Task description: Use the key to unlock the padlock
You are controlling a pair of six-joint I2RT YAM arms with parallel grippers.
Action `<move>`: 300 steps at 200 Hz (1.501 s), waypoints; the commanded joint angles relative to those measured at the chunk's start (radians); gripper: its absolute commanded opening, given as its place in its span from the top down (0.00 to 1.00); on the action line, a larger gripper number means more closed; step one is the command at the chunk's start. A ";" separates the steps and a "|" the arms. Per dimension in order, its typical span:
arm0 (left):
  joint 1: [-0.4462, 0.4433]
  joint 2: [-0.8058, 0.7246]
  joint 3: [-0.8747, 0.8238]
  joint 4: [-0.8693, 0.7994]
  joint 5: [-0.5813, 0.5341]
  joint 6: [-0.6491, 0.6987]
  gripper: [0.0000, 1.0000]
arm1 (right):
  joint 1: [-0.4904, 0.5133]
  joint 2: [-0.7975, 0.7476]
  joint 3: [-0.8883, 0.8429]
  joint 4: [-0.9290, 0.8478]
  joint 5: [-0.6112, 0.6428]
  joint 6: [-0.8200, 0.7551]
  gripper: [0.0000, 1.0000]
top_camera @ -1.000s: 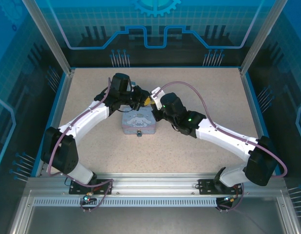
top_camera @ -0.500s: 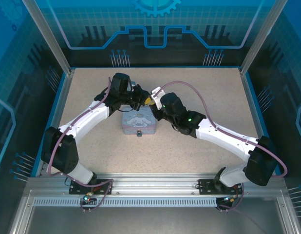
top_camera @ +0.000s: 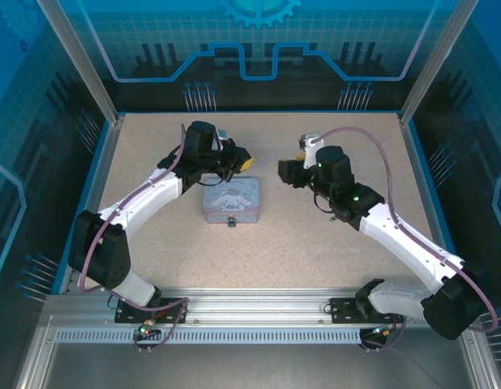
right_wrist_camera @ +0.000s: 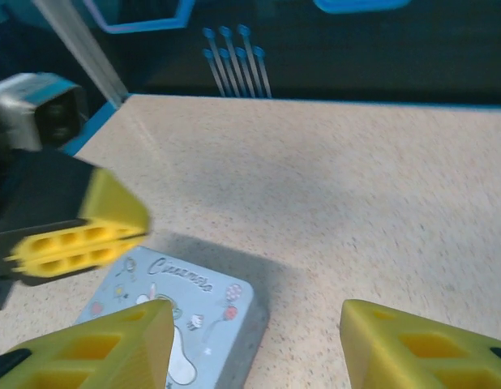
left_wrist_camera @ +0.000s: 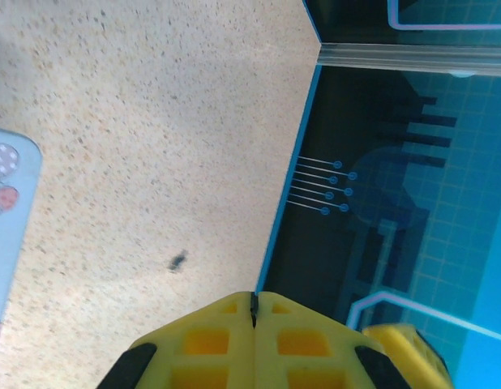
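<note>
Overhead, the padlock (top_camera: pixel 231 221) is sitting against the near edge of the pastel tin (top_camera: pixel 234 198), around the middle of the table (top_camera: pixel 340 235). The left gripper (top_camera: pixel 243 162) is hanging by the tin's far edge, across the lid from the padlock, while the right gripper (top_camera: pixel 284 172) is hanging off to the tin's right, well apart from the padlock. Through the left wrist camera, the left gripper (left_wrist_camera: pixel 253 312) is clenching, its yellow fingers (left_wrist_camera: pixel 210 340) pressing flat together; whether anything thin is pinched there I cannot tell. Through the right wrist camera, the right gripper (right_wrist_camera: pixel 254 324) is gaping wide, released, to the right of the tin (right_wrist_camera: pixel 210 300), facing the left gripper (right_wrist_camera: pixel 80 235)
</note>
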 commanded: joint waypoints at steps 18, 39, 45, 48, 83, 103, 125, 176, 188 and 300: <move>-0.007 -0.070 -0.017 -0.054 -0.134 0.215 0.80 | -0.095 0.109 -0.020 -0.276 0.038 0.220 0.43; -0.007 -0.104 -0.049 -0.036 -0.167 0.249 0.57 | -0.183 0.187 -0.003 -0.436 0.097 0.342 0.43; -0.006 -0.109 -0.056 -0.031 -0.168 0.256 0.50 | -0.212 0.202 -0.005 -0.459 0.097 0.364 0.43; -0.007 -0.110 -0.060 -0.029 -0.170 0.260 0.47 | -0.225 0.209 -0.008 -0.472 0.099 0.376 0.44; -0.006 -0.128 -0.108 0.006 -0.176 0.272 0.18 | -0.347 0.214 -0.054 -0.526 0.117 0.466 0.44; -0.007 -0.125 -0.118 0.022 -0.168 0.269 0.12 | -0.402 0.235 -0.073 -0.542 0.104 0.491 0.44; -0.008 -0.116 -0.104 0.014 -0.160 0.274 0.04 | -0.458 0.274 -0.103 -0.515 0.039 0.513 0.47; -0.008 -0.122 -0.086 0.009 -0.155 0.283 0.01 | -0.474 0.349 -0.176 -0.425 -0.024 0.555 0.55; -0.008 -0.120 -0.087 0.014 -0.152 0.281 0.01 | -0.473 0.358 -0.181 -0.412 -0.027 0.561 0.57; -0.010 -0.094 -0.097 0.051 -0.129 0.256 0.01 | -0.552 0.270 -0.167 -0.436 0.009 0.564 0.44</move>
